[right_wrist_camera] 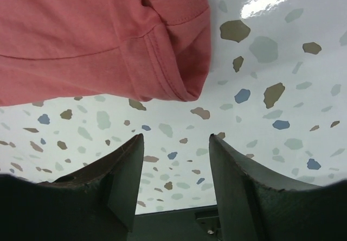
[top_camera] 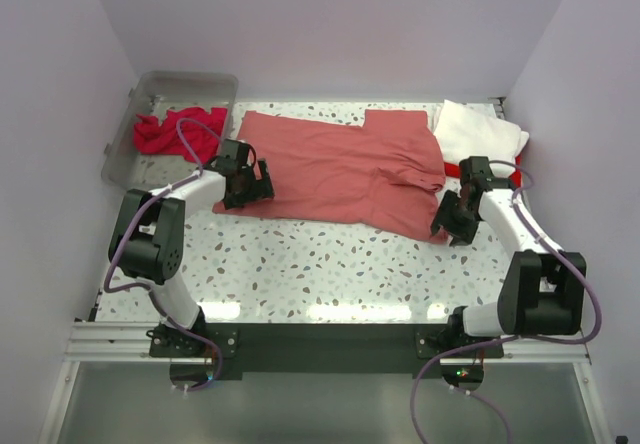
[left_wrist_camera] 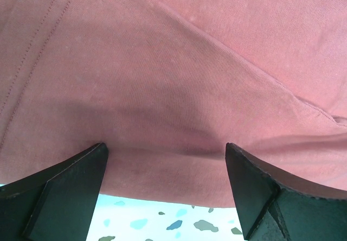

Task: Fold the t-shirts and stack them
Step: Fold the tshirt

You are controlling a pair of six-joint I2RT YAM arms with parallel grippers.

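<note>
— Four t-shirts, where?
— The faded coral-red shirt lies spread across the table, with its right sleeve rumpled. The white shirt is heaped at the far right, and a strip of the bright red shirt shows under it. The crimson shirt is bunched in the grey bin.
— Grippers?
— The left gripper gapes wide over the coral hem and grasps nothing. The right gripper has its jaws apart over bare table, beside the sleeve.

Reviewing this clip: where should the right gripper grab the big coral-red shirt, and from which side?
Probably the rolled hemmed corner of the coral-red shirt, just ahead of the open right gripper. It bunches up thicker than the flat cloth, giving something to pinch. Come in low from the near right, over bare table.
</note>
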